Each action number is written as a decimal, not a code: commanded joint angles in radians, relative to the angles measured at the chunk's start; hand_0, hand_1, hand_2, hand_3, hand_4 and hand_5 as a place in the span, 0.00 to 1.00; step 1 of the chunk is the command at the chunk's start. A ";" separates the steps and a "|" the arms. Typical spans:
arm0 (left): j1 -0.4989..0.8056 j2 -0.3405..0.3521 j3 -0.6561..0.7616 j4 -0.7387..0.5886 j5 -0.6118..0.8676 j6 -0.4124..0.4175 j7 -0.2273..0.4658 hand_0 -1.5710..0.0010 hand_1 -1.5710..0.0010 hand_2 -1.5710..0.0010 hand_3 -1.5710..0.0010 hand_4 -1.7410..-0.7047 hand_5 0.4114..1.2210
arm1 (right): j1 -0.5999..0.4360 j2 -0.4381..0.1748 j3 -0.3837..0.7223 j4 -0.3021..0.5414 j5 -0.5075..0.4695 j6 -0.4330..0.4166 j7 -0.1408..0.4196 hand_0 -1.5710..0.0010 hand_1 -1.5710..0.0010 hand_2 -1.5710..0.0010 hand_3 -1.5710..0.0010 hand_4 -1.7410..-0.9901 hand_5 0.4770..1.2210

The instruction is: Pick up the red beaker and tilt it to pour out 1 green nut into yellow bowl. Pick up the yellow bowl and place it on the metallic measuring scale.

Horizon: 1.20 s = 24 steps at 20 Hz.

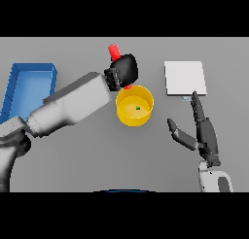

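Your left robot hand (pixel 125 70) is curled round the red beaker (pixel 114 51), holding it just above the far rim of the yellow bowl (pixel 134 106). One green nut (pixel 138 107) lies inside the bowl. To the bowl's right you have bare table (pixel 97 155) before the metallic measuring scale (pixel 184 78), which sits at the far right. Your right robot hand (pixel 202 131) hovers with straight, spread fingers just below the scale's near edge. A blue tray (pixel 29 85) occupies the far left.
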 commanded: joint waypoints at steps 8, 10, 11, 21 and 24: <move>-0.110 -0.022 -0.106 0.043 -0.115 0.046 -0.055 0.00 0.00 0.00 0.00 0.01 1.00 | 0.011 -0.007 -0.005 0.001 0.000 0.000 -0.029 1.00 1.00 1.00 1.00 0.81 0.13; -0.195 -0.016 -0.101 0.059 -0.121 0.034 -0.100 0.00 0.00 0.00 0.00 0.01 1.00 | 0.012 -0.007 -0.006 -0.005 -0.009 0.006 -0.033 1.00 1.00 1.00 1.00 0.80 0.12; -0.243 -0.010 -0.100 0.078 -0.130 0.039 -0.112 0.00 0.00 0.00 0.00 0.01 1.00 | -0.005 0.001 -0.007 0.005 -0.010 0.001 -0.014 1.00 1.00 1.00 1.00 0.80 0.12; -0.450 0.163 0.393 0.386 0.196 0.017 0.072 0.00 0.00 0.00 0.04 0.01 1.00 | -0.026 -0.008 0.009 0.009 -0.017 0.031 -0.037 1.00 1.00 1.00 1.00 0.85 0.13; -0.401 0.257 0.635 0.470 0.403 0.024 0.134 0.00 0.00 0.00 0.03 0.00 1.00 | -0.035 -0.006 0.006 0.019 -0.029 0.033 -0.041 1.00 1.00 1.00 1.00 0.83 0.14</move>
